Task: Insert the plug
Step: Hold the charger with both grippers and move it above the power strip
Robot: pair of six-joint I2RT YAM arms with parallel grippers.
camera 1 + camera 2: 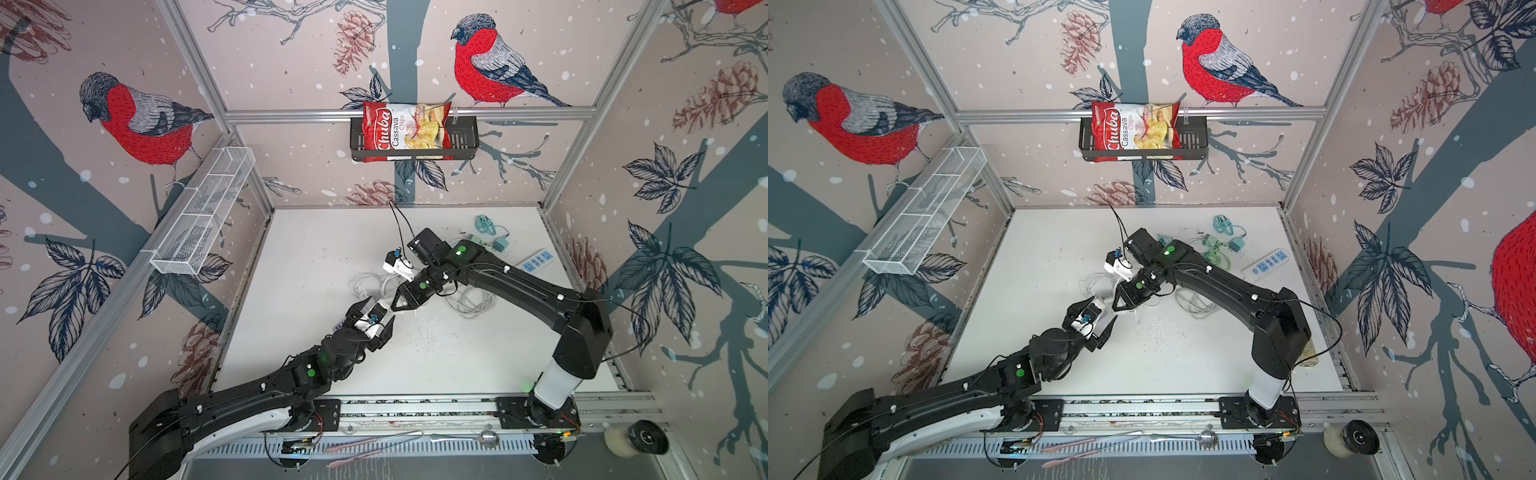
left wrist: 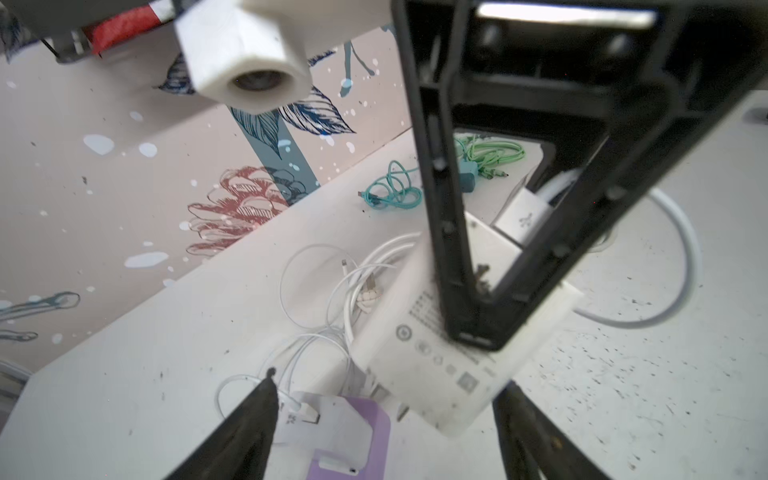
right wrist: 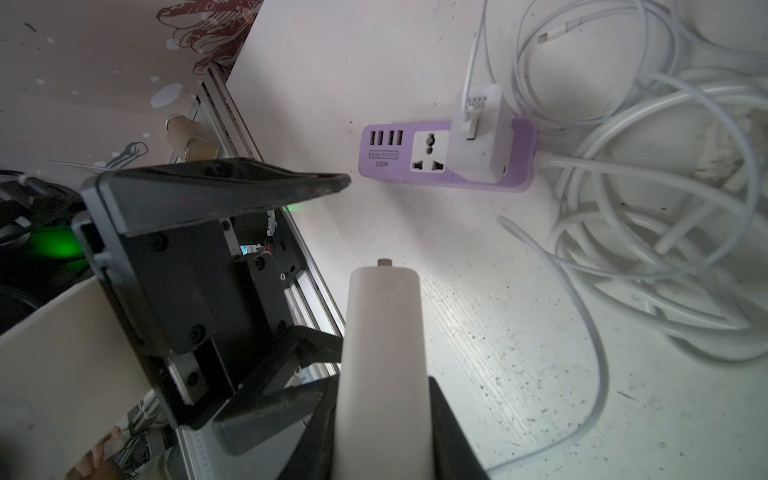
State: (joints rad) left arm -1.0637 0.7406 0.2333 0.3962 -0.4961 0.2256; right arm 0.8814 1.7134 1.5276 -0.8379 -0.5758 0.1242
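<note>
The plug is a flat white adapter block (image 2: 440, 365) with grey print, and a metal prong (image 3: 384, 262) shows at its tip. My right gripper (image 2: 473, 336) is shut on it and holds it above the table, in both top views near the middle (image 1: 395, 305) (image 1: 1117, 305). The purple power strip (image 3: 386, 164) (image 2: 374, 436) lies below, with one free socket (image 3: 428, 156) and a white charger (image 3: 478, 141) (image 2: 328, 419) plugged in beside it. My left gripper (image 2: 390, 386) (image 1: 376, 313) (image 1: 1098, 313) is open, its fingers either side of the adapter's lower corner.
A heap of white cables (image 1: 469, 303) (image 3: 665, 208) lies right of the strip. Teal and green cables (image 1: 484, 224) and a white-and-blue power strip (image 1: 538, 261) sit at the back right. A chips bag (image 1: 405, 131) hangs in a wall basket; a mesh rack (image 1: 203, 216) is on the left wall.
</note>
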